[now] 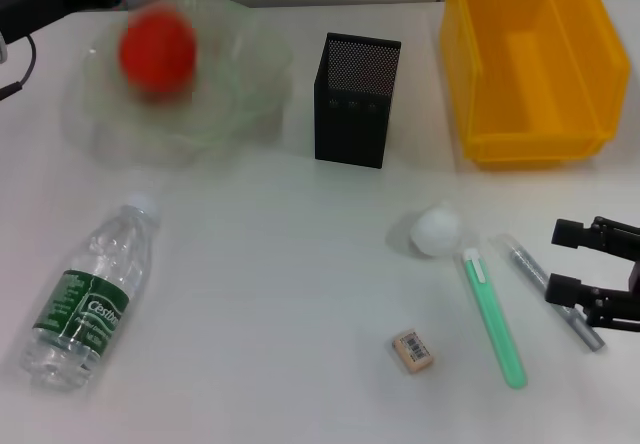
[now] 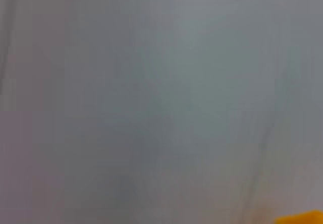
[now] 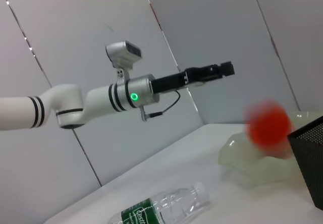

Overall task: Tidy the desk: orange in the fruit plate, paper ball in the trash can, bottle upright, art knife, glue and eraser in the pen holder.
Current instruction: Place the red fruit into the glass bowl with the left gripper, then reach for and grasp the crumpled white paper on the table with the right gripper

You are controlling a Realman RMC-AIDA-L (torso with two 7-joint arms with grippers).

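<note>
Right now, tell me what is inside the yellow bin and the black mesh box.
The trash can shows only bare yellow floor. The pen holder stands upright; its walls hide its inside.

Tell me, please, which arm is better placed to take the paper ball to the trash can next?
The right. The right gripper hovers open beside the art knife and glue, on the same side as the trash can. The left gripper is raised far off, beyond the fruit plate below the orange.

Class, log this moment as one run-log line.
orange: over fruit plate | left gripper: raised | right gripper: open, by art knife and glue | bottle: lying
</note>
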